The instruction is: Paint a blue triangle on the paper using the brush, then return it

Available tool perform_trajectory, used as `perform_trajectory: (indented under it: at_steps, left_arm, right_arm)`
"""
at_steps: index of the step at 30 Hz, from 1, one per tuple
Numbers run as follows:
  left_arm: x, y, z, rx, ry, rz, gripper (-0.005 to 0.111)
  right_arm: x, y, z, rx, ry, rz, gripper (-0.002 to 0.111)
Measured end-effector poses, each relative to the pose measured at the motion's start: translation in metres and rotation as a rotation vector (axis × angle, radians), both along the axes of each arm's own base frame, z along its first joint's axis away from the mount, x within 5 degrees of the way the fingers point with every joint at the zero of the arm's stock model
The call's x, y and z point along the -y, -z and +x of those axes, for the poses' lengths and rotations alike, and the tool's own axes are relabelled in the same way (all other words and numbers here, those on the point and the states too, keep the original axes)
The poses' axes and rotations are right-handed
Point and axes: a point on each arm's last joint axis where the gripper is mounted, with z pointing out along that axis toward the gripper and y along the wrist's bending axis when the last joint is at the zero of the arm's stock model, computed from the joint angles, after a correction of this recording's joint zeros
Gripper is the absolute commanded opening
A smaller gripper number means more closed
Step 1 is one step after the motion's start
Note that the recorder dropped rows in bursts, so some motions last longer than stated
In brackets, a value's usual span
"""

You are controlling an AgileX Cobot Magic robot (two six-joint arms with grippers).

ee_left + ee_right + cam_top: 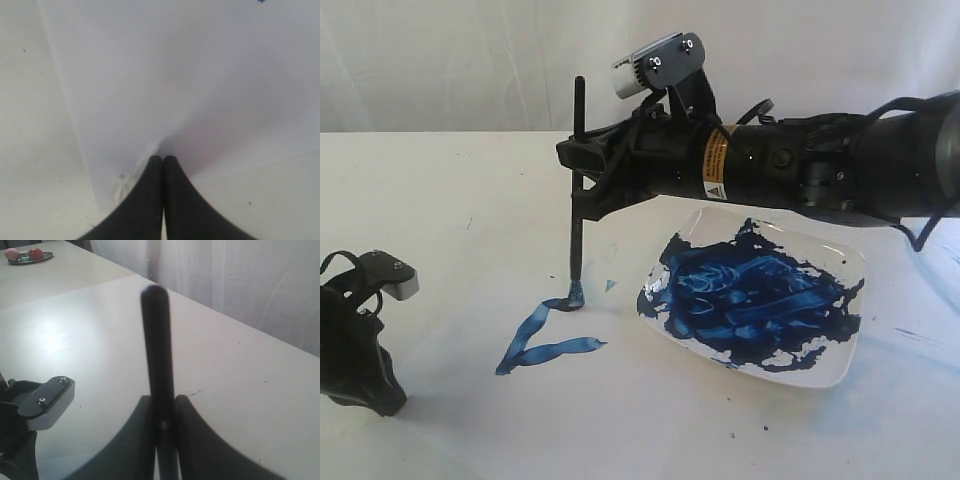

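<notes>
Saw a pale, matte surface (420,180) running back to a white curtain (440,60) in soft folds. Found the paper (200,75) lying flat there, thin and smooth, barely paler than the surface.

Noted the right gripper (582,178), reaching in from the right of the exterior view. Saw it pinching the brush (575,250) partway up the slim black handle and holding it close to upright, bristle tip down on the sheet left of centre.

Counted the blue triangle (524,338) as partly done, with two long streaky dark-blue strokes spreading from a point at lower left and a short stroke under the bristles at the top. Judged the right-hand side open and yet to be painted.

Judged the return of the brush not yet begun, most likely to the dish (845,375) right of centre. Noted that as shallow, white, glossy, a rounded rectangle smeared thickly with wet-looking blue paint (750,295).

Placed the left gripper (360,350) low at the left edge, dark fingers (150,200) pressed together at the border of the paper. Could not tell whether pinching the sheet or only resting there.
</notes>
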Motion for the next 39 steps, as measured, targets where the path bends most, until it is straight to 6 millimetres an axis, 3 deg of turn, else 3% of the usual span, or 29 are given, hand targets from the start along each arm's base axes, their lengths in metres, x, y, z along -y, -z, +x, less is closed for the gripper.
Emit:
perform_trajectory:
  at_steps: [17, 26, 39]
  left_arm:
    - [0.000, 0.000, -0.001, -0.004, 0.001, 0.000, 0.000]
    - [0.000, 0.000, -0.001, -0.004, 0.001, 0.000, 0.000]
    - [0.000, 0.000, -0.001, -0.004, -0.002, -0.003, 0.000]
  right_arm:
    - [0.004, -0.007, -0.006, -0.009, -0.014, -0.054, 0.000]
    - [0.010, -0.020, -0.012, 0.014, -0.006, -0.076, 0.000]
    - [0.018, -0.023, -0.023, -0.020, -0.052, -0.196, 0.000]
